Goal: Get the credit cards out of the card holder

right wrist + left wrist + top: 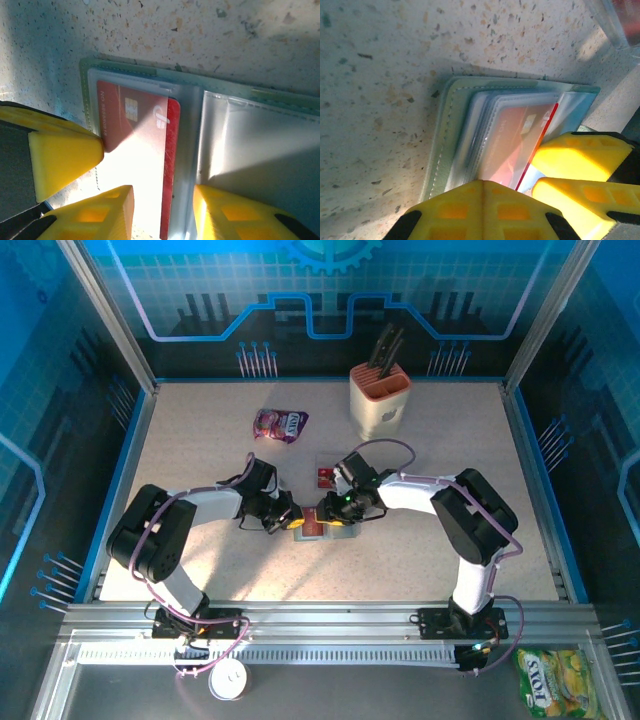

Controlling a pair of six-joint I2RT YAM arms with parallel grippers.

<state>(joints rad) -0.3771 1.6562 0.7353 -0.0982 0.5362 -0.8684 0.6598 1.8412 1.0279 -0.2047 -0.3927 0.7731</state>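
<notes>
The sage-green card holder (312, 530) lies open on the table between both arms. Its clear sleeves (485, 130) hold a red credit card (135, 120), whose edge sticks out of its sleeve towards the fold. My right gripper (165, 205) is open, one finger on each side of that card's protruding edge. My left gripper (482, 186) is shut, its joined tips resting on the holder's sleeves beside the right gripper's fingers (580, 155). The left fingertip (65, 160) is at the card's outer long edge. Another red card (326, 477) lies in a clear box on the table behind the holder.
A beige knife block (380, 400) stands at the back, right of centre. A purple snack pouch (280, 424) lies back left. A yellow snack bag (555, 680) sits outside the table at the near right. The speckled tabletop (200, 450) stretches to both sides.
</notes>
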